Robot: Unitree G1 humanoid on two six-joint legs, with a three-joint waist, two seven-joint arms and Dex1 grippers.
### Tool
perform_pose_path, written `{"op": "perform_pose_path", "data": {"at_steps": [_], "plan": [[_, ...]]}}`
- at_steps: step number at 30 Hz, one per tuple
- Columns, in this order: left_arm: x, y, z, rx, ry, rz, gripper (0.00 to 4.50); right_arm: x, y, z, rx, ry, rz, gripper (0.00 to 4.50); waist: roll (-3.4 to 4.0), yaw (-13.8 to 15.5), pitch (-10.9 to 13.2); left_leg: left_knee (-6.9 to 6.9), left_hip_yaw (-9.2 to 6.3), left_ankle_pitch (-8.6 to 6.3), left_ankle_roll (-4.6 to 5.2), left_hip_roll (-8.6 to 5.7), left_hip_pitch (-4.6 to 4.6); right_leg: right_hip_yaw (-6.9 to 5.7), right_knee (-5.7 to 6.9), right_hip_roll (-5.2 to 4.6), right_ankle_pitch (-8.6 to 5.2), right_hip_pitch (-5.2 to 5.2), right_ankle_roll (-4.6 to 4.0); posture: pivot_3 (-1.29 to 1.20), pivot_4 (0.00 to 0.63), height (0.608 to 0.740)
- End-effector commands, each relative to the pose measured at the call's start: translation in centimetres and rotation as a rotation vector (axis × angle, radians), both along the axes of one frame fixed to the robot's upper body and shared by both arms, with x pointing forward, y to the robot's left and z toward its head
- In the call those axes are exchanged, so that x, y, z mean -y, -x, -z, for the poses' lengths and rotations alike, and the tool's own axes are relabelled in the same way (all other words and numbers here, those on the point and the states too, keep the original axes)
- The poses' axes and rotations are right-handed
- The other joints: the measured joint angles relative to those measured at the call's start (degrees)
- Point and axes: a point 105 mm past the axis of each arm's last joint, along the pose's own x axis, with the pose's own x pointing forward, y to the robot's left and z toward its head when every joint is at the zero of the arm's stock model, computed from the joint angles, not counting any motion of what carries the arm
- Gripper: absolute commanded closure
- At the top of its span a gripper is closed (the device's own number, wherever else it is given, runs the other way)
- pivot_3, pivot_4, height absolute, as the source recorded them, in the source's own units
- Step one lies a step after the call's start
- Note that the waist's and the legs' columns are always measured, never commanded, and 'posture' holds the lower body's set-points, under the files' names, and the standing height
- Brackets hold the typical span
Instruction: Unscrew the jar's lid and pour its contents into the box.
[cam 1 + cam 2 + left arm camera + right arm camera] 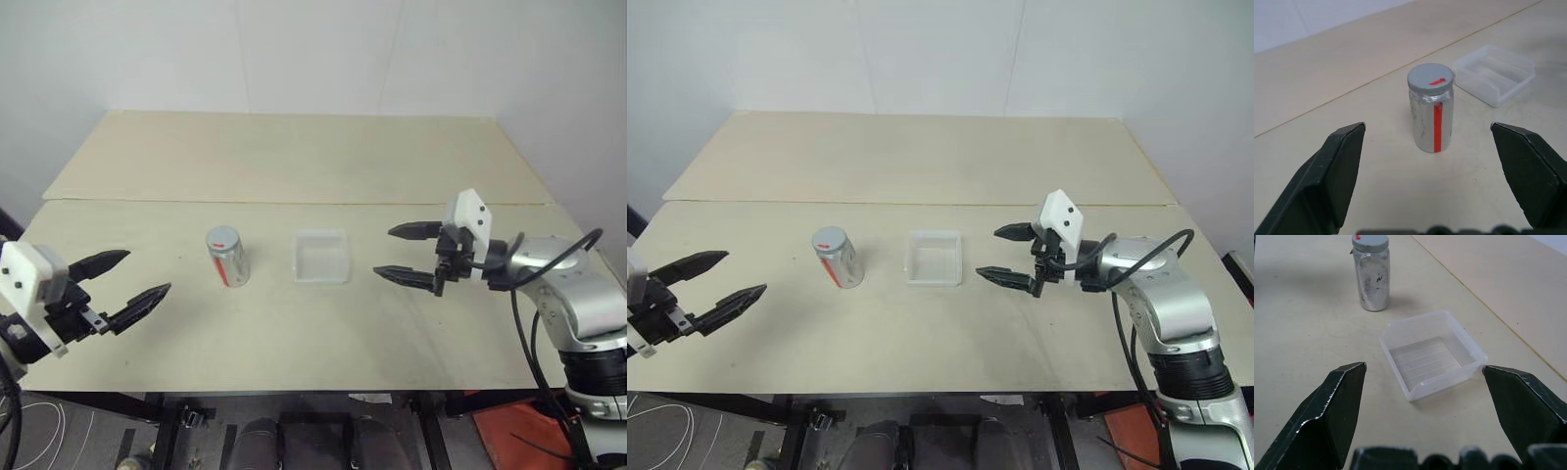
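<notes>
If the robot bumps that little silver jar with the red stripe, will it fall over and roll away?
Probably it could. The small silvery-grey cylindrical jar stands upright, taller than it is wide, so a push near its round grey screw lid might tip it. Its round sides would likely let it roll across the flat beige table. It looks stiff, not squashy.

— Can you tell what's inside the jar (1431, 110)?
— No: you get an opaque silvery wall and the lid (1430, 80) on top, so the contents stay hidden.
— And the left gripper (121, 289)?
— In your right eye view, the frame edge cuts off its wrist.
</notes>
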Motion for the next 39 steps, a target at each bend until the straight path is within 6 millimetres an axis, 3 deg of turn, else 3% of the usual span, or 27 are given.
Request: {"op": "perform_pose_path", "data": {"at_steps": [1, 6, 11, 23, 29, 39], "plan": [[0.4, -0.4, -1.0, 0.04, 0.001, 0.012, 0.03, 0.2, 0.4, -2.1, 0.077, -0.011, 0.003, 0.0, 0.0, 0.06, 0.0, 0.0, 0.0, 0.0, 0.0, 0.0, -0.01, 0.0, 0.0, 0.0, 0.0, 0.0, 0.0, 0.0, 0.15, 0.74], [0.9, -1.3, -0.2, 0.053, 0.041, 0.002, 0.03, -0.1, 0.3, -1.8, 0.073, 0.002, 0.001, 0.0, 0.0, 0.05, 0.0, 0.0, 0.01, 0.0, 0.0, -0.01, 0.0, 0.01, 0.0, 0.01, 0.02, 0.01, 0.03, 0.0, 0.15, 0.74], [1.6, -2.4, 1.8, 0.029, 0.051, -0.013, 0.03, -0.8, 0.6, -2.3, 0.084, 0.003, -0.037, 0.0, 0.0, -0.15, 0.0, -0.01, 0.01, 0.0, 0.0, 0.01, 0.0, 0.01, 0.01, 0.05, 0.1, 0.0, 0.16, 0.0, 0.15, 0.74], [5.2, -5.7, 6.2, 0.099, 0.111, -0.11, 0.03, -0.8, 1.5, -3.1, 0.103, 0.024, -0.045, 0.0, -0.03, 0.24, 0.01, 0.01, -0.03, 0.0, 0.02, -0.03, -0.03, 0.0, -0.01, -0.02, 0.22, 0.04, 0.32, 0.0, 0.15, 0.74], [6.9, -8.2, 6.7, 0.152, 0.133, -0.168, 0.03, -1.2, 1.9, -3.7, 0.122, 0.033, -0.061, 0.0, -0.03, 0.32, 0.01, 0.02, -0.06, 0.0, 0.02, -0.02, -0.03, -0.01, -0.02, 0.0, 0.23, 0.06, 0.3, 0.0, 0.15, 0.74], [8.0, -10.1, 7.8, 0.204, 0.16, -0.234, 0.03, -1.0, 2.6, -4.2, 0.138, 0.042, -0.055, 0.0, -0.03, 0.25, 0.01, 0.02, -0.06, -0.01, 0.05, -0.04, -0.03, -0.01, -0.03, -0.01, 0.25, 0.07, 0.34, 0.0, 0.15, 0.74]]}}
